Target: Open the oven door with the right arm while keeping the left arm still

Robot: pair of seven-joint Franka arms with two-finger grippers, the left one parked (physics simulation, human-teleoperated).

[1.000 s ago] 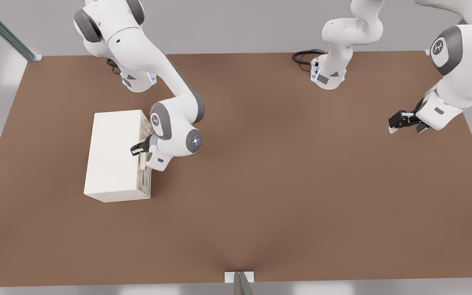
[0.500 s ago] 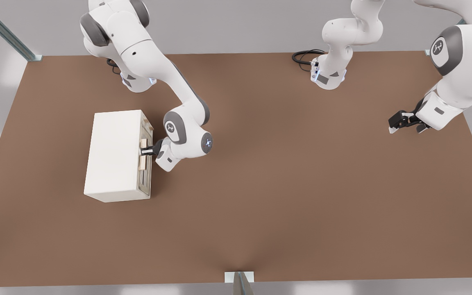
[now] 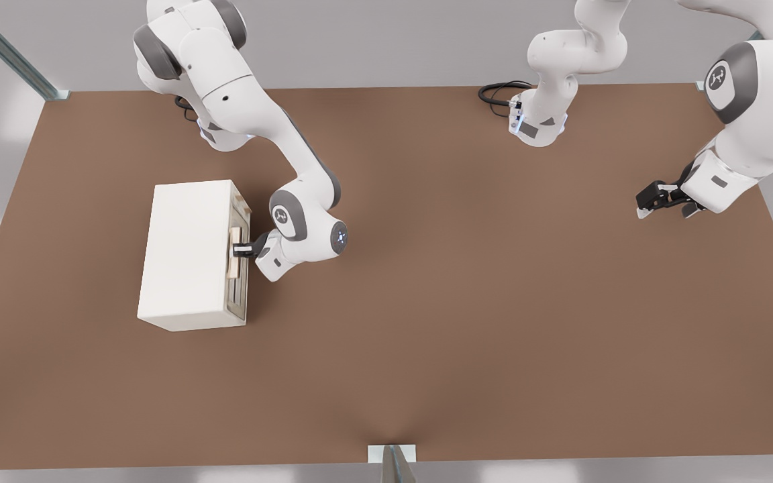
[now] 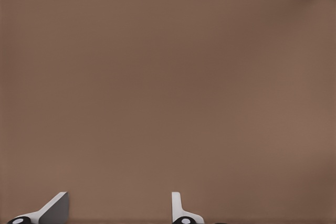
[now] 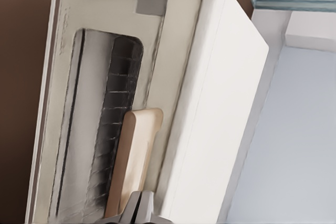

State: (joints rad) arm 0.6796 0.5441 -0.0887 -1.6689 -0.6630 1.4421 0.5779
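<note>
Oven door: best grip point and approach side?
Grip the tan bar handle on the oven door; it stands proud of the panel. Approach from the door's front, the front view's right, where the tool already sits at the bar.

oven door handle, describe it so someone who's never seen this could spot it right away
On the brown table, find the cream-white box oven at the front view's left. The handle is a tan bar on the oven door facing the working arm, whose gripper is at it. It is the only tan part.
</note>
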